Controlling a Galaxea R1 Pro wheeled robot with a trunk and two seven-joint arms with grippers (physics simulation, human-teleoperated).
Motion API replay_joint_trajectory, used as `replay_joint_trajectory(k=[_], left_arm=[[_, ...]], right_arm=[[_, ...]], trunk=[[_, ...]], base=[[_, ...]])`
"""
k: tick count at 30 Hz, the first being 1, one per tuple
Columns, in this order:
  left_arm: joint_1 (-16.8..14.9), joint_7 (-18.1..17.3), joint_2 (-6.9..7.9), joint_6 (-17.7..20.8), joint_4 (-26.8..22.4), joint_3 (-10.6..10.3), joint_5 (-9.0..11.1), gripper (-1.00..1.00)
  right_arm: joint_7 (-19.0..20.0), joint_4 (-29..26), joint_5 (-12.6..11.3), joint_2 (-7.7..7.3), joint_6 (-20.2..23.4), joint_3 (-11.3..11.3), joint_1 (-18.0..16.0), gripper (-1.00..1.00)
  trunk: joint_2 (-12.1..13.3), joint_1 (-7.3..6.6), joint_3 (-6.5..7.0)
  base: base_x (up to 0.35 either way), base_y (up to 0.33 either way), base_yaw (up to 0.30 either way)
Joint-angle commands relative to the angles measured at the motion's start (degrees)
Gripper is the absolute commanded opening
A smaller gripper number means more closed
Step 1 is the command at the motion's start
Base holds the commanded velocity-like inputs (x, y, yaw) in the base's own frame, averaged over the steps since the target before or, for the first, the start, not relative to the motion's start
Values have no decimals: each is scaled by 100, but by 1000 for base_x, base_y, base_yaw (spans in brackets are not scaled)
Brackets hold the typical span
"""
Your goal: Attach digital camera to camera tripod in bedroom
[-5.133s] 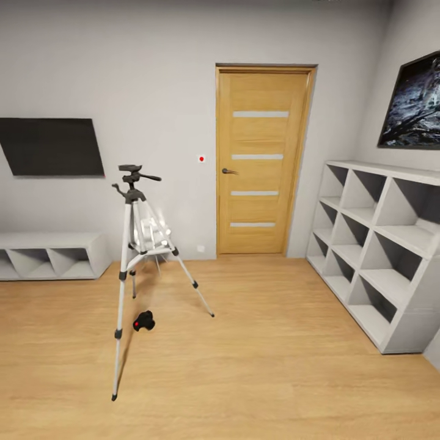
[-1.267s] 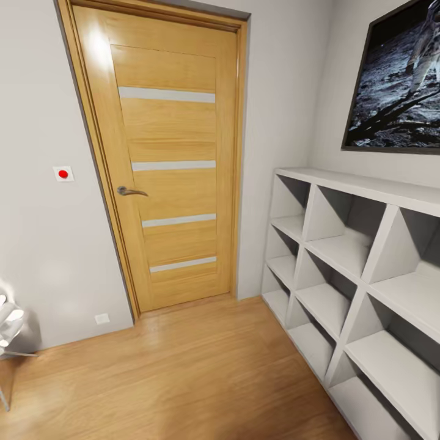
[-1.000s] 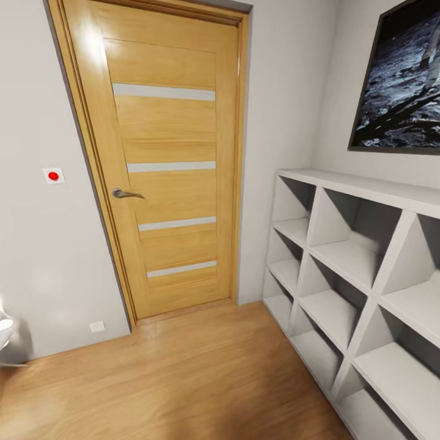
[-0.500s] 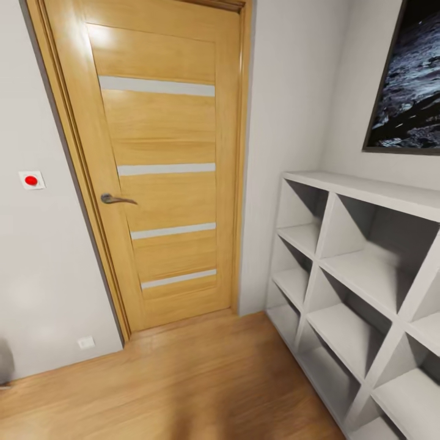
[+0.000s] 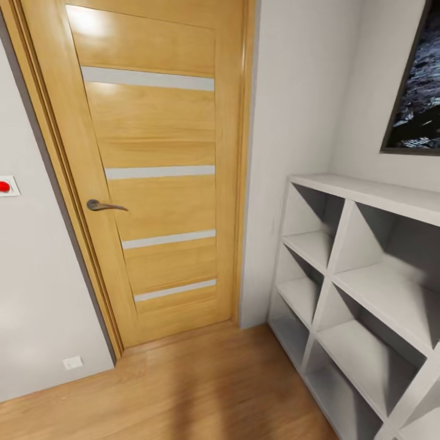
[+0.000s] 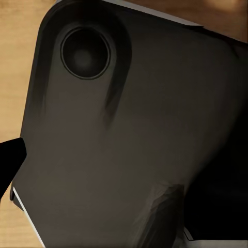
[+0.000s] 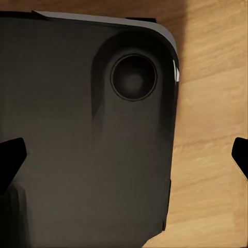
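The digital camera and the camera tripod are out of view. The head view faces a corner of the bedroom with a shut wooden door (image 5: 153, 183) and a white cube shelf (image 5: 366, 195). In the right wrist view my right gripper (image 7: 124, 157) is open: a black fingertip (image 7: 10, 160) sits at each side edge, with nothing between them. Behind it are a dark rounded panel of my own body (image 7: 77, 155) and wood floor (image 7: 212, 155). In the left wrist view one black fingertip (image 6: 9, 163) of my left gripper (image 6: 124, 165) shows at the edge, over a similar dark panel (image 6: 129, 129).
The door has a metal handle (image 5: 104, 206) and frosted strips. A red wall switch (image 5: 5, 186) and a low outlet (image 5: 72, 362) lie left of it. A dark framed picture (image 5: 421, 91) hangs above the shelf. Light wood floor (image 5: 183, 391) runs between door and shelf.
The whole head view has shifted: the camera has come closer to the door and turned right. The tripod and camera seen five seconds ago have left the picture on the left.
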Motion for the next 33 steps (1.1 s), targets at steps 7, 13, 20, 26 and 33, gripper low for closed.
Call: replay_joint_trajectory(k=[7, 13, 20, 26, 33], left_arm=[[3, 2, 4, -2, -11, -1, 37, 100], [3, 2, 7, -2, -11, 3, 40, 100], [3, 2, 7, -2, -11, 4, 40, 100], [3, 2, 8, -5, -11, 4, 47, 100], [3, 2, 8, -8, -11, 4, 48, 100]], right_arm=[[-34, 1, 11, 5, -14, 7, -1, 100], [-59, 1, 4, 9, -17, 6, 1, 100], [-63, 1, 3, 5, -17, 1, 1, 100], [-63, 1, 2, 7, -17, -1, 2, 100], [-63, 1, 2, 12, -24, -1, 1, 100]], trunk=[[-2, 4, -4], [-2, 4, -4], [-2, 4, -4], [-2, 4, -4], [-2, 4, -4]], base=[[330, 0, 54], [330, 0, 227], [330, 0, 265], [330, 0, 269], [320, 0, 270]])
